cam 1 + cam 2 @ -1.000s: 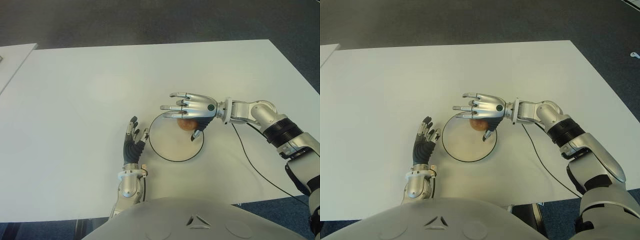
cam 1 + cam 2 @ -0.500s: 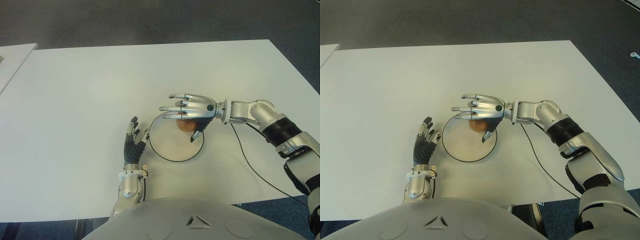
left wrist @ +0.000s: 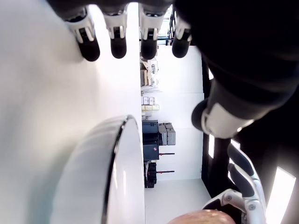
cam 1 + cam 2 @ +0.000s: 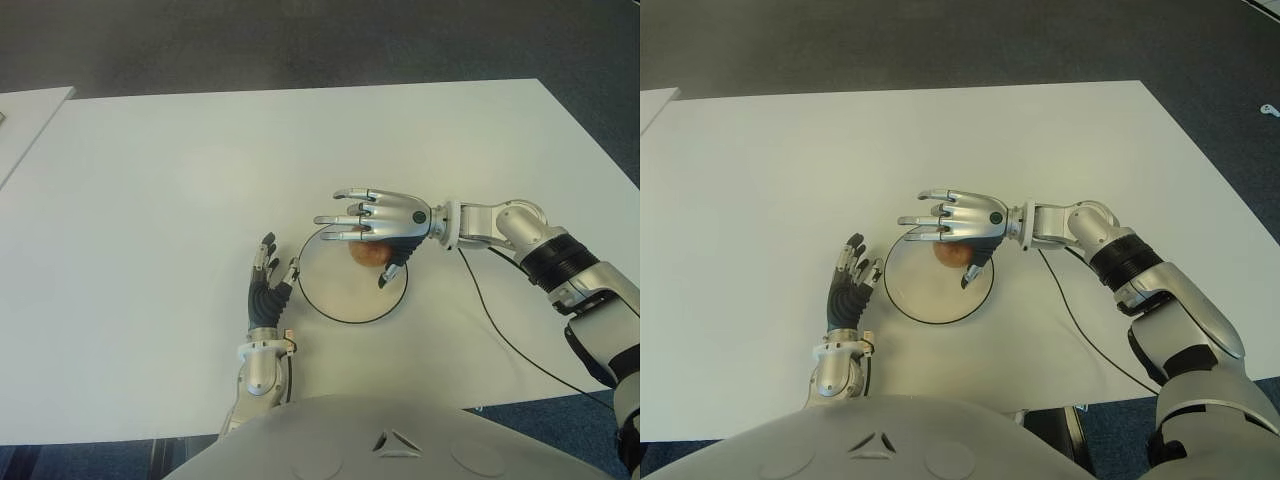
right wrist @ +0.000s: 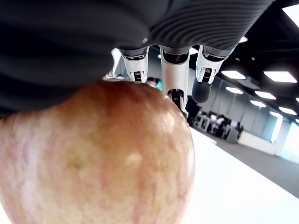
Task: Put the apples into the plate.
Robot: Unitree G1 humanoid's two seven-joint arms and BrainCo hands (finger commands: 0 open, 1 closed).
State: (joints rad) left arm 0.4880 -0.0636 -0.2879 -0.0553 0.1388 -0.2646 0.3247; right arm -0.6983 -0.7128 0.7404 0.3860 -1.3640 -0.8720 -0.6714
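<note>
Right robot hand (image 4: 375, 225) seemingly outstretched.

You get even, bright overhead light on the white table (image 4: 150, 250) with only soft shadows under the right hand (image 4: 378, 222), while the apple (image 5: 93, 158) fills the right wrist view, blurred, ceiling lamps glaring at upper right.
</note>
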